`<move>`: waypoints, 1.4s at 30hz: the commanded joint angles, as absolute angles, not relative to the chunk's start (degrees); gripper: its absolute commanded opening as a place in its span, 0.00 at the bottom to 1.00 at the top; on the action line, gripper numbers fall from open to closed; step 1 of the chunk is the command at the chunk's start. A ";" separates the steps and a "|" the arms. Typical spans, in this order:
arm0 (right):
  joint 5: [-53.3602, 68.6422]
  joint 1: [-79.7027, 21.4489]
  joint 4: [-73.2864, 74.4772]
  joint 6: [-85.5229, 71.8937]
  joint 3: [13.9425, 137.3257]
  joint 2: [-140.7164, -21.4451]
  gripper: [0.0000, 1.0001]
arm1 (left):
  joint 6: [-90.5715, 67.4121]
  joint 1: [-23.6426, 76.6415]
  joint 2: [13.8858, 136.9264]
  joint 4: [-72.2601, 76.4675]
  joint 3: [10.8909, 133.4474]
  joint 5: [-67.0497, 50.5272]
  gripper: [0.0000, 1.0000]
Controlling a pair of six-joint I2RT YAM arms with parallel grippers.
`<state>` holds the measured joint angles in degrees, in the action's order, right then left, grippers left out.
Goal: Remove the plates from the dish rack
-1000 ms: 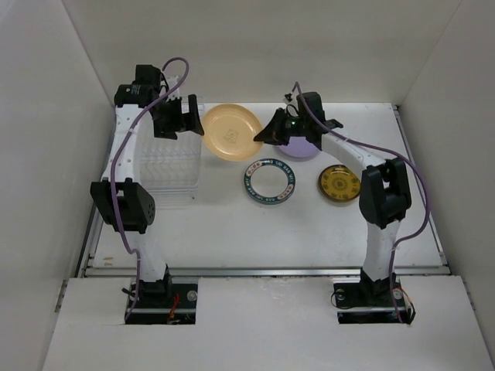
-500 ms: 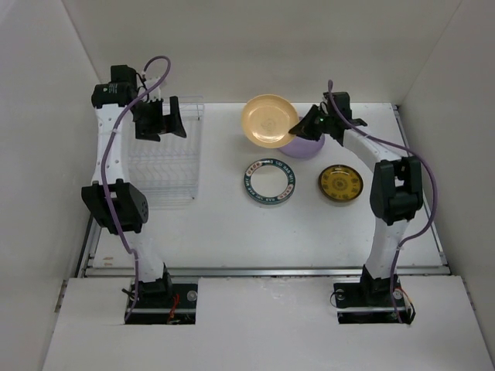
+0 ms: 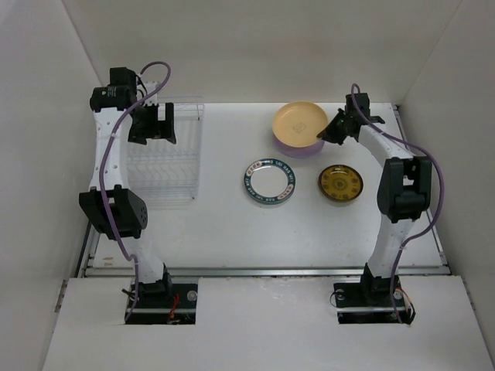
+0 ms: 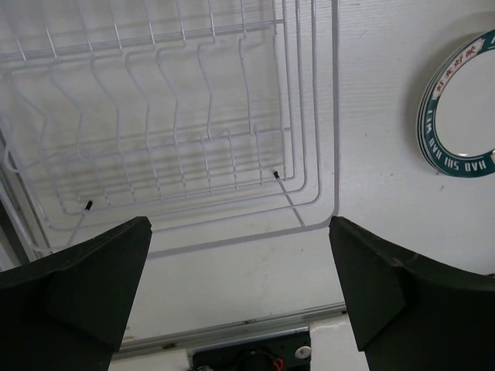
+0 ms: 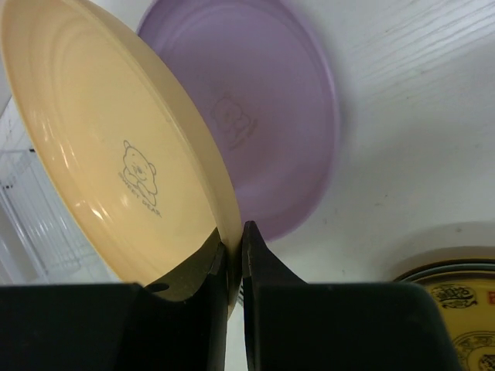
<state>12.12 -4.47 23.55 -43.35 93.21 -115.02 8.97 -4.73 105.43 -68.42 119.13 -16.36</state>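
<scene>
The dish rack (image 3: 164, 158) of thin white wire stands at the left, and no plate shows in its slots (image 4: 162, 147). My left gripper (image 3: 151, 124) hovers over its far end, open, with nothing between its fingers (image 4: 240, 294). My right gripper (image 3: 334, 128) is shut on the rim of a tan plate (image 3: 300, 121) printed with a small bear (image 5: 116, 154). It holds that plate tilted just above a purple plate (image 3: 298, 148) lying on the table (image 5: 271, 116). A white plate with a teal rim (image 3: 269, 182) and a mustard-yellow plate (image 3: 340, 185) lie flat nearer the arms.
White walls close in the table on the left, back and right. The teal-rimmed plate (image 4: 460, 116) lies just right of the rack's corner. The yellow plate (image 5: 456, 297) sits close to my right gripper. A metal rail (image 3: 263, 270) runs along the near edge.
My right arm carried the tan plate from beside the rack rightward to above the purple plate. My left arm drew back to the left over the rack, still open.
</scene>
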 commanded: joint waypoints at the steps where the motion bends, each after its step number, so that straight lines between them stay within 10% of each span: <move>1: 9.76 -5.01 25.12 -43.51 99.03 -116.70 0.00 | 10.02 -4.92 101.87 -68.20 118.13 -12.93 1.00; 5: 6.69 -4.48 29.35 -42.89 104.32 -121.02 0.00 | 10.02 -4.92 101.87 -68.20 118.12 -11.60 1.00; 14: 4.14 -4.48 33.66 -39.03 108.19 -125.42 0.56 | 10.55 -4.92 101.34 -68.20 116.98 -11.07 1.00; 34: 1.59 -4.48 34.72 -35.25 105.56 -120.25 0.59 | 9.23 -4.92 98.53 -67.43 116.37 -4.95 1.00; 42: -11.47 -4.48 33.56 -30.23 95.71 -97.40 0.86 | 0.62 -6.86 90.98 -61.00 108.73 15.97 1.00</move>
